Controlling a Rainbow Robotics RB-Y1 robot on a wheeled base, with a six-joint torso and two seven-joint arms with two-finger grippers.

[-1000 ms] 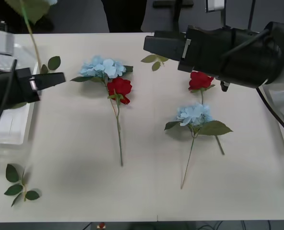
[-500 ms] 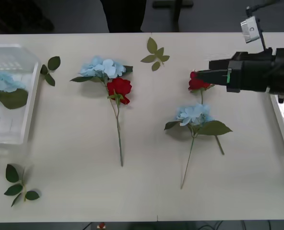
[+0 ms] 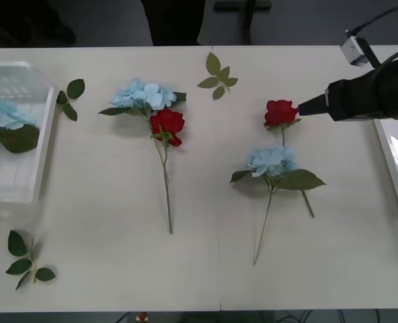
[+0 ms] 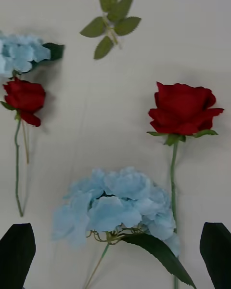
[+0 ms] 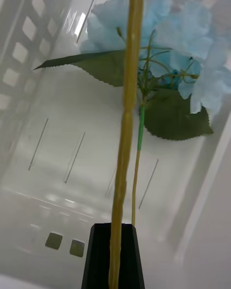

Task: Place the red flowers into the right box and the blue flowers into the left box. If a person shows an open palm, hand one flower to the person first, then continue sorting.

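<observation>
Two red flowers (image 3: 167, 125) and two blue flowers (image 3: 144, 95) lie mid-bench, a third blue in the left box (image 3: 24, 182) where the left claw (image 5: 114, 250) pinches a stem; right claw (image 4: 115, 253) hangs spread at right.

We seem to be in a lab: a plain white table (image 3: 206, 269), a dark floor beyond its edge.

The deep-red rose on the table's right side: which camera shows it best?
The right wrist view: the deep-red rose appears close up there, petals and green stem plain, beyond the open right gripper's black fingers. The front view shows it smaller, just beside that gripper's tip. The left wrist view looks into a white box instead.
</observation>
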